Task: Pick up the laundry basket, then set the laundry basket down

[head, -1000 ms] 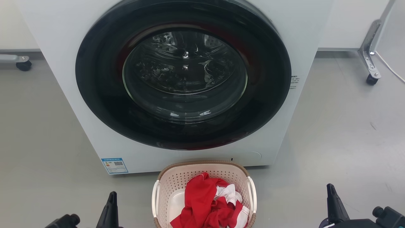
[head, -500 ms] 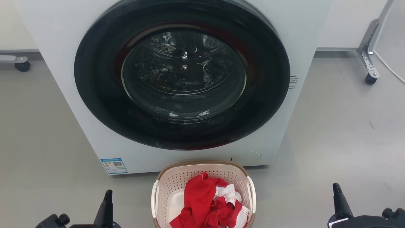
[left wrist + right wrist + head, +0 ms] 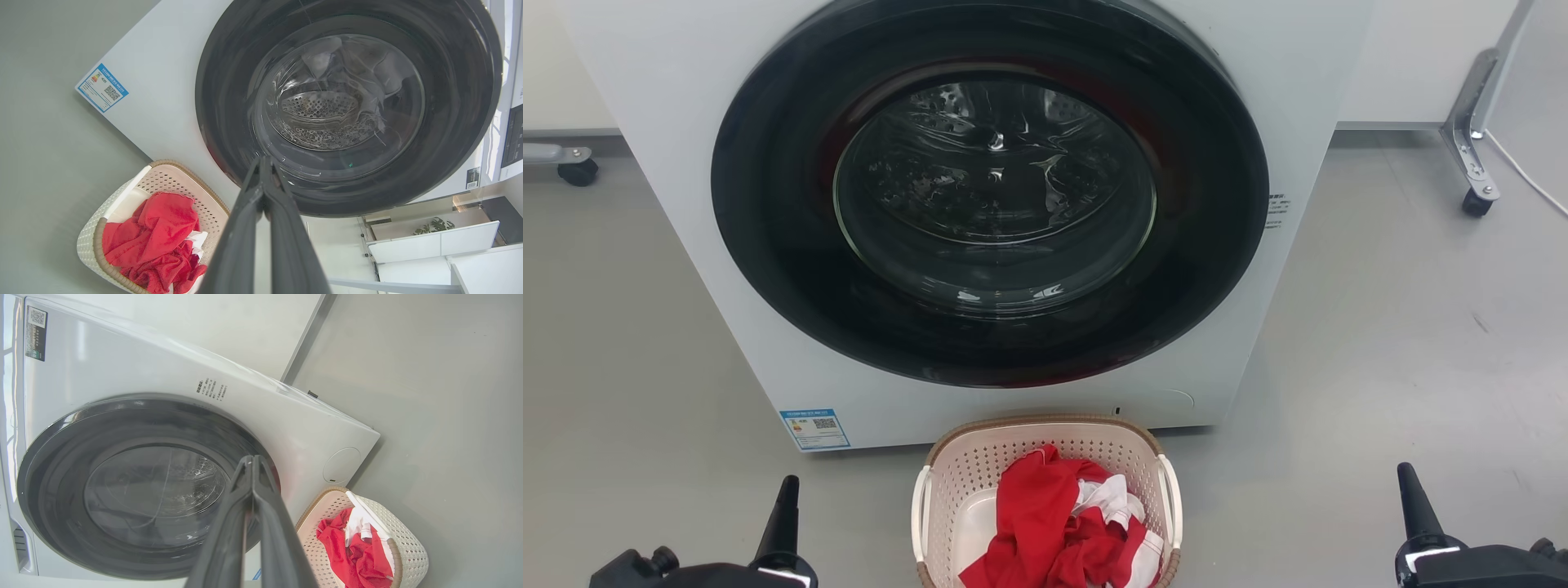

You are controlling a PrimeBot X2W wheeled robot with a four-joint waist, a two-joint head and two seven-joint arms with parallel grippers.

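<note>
The laundry basket (image 3: 980, 465) stands on the grey floor right in front of the washing machine, cream with a brown rim and white side handles, holding red and white clothes (image 3: 1045, 523). It also appears in the left wrist view (image 3: 122, 196) and the right wrist view (image 3: 408, 547). My left gripper (image 3: 786, 498) is at the lower left, well apart from the basket, fingers together and holding nothing. My right gripper (image 3: 1413, 498) is at the lower right, farther from the basket, also shut and holding nothing. The wrist views show each pair of fingers (image 3: 261, 179) (image 3: 251, 473) pressed together.
A white front-loading washing machine (image 3: 686, 163) with a closed dark round door (image 3: 988, 188) stands just behind the basket. Metal legs on castors stand at the far left (image 3: 576, 167) and far right (image 3: 1474, 192). Open grey floor lies either side of the basket.
Both grippers have spread outward, the left one to the left and the right one to the right, away from the basket. The basket stays put; the view has shifted slightly.
</note>
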